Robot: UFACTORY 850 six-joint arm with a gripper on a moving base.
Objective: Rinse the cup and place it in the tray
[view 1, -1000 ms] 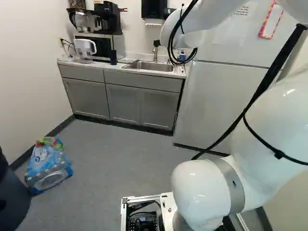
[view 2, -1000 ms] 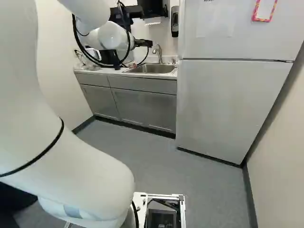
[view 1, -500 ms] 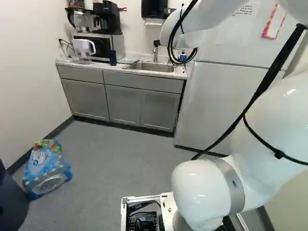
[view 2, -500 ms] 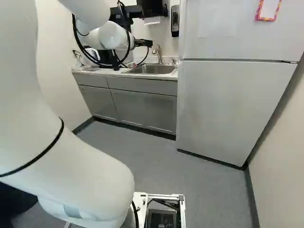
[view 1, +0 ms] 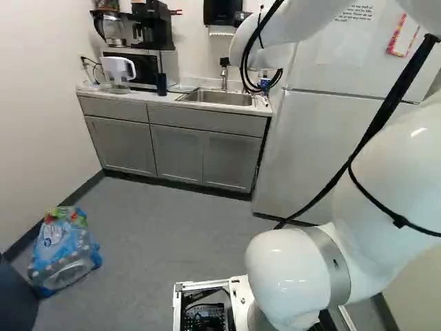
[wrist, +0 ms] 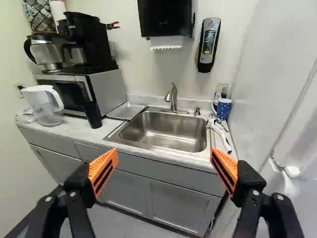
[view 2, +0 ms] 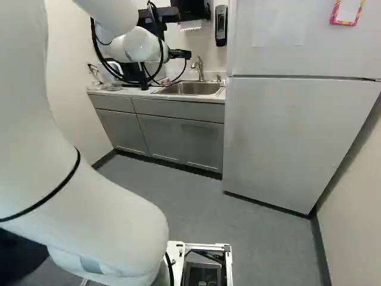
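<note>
ok so the pincer (view 2: 179, 54) is spread wide, sink (wrist: 166, 133) ahead of it. Blue polka-dot mug (wrist: 224, 109)'s on the table (wrist: 74, 130) beside the sink, metal tray (wrist: 127, 110) on the opposite side.

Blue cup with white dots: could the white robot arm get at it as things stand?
Probably not: the blue, white-dotted cup stands well beyond the open black gripper, so the arm likely must come closer. A white long-handled tool lies before it, and a white fridge stands close beside.
</note>
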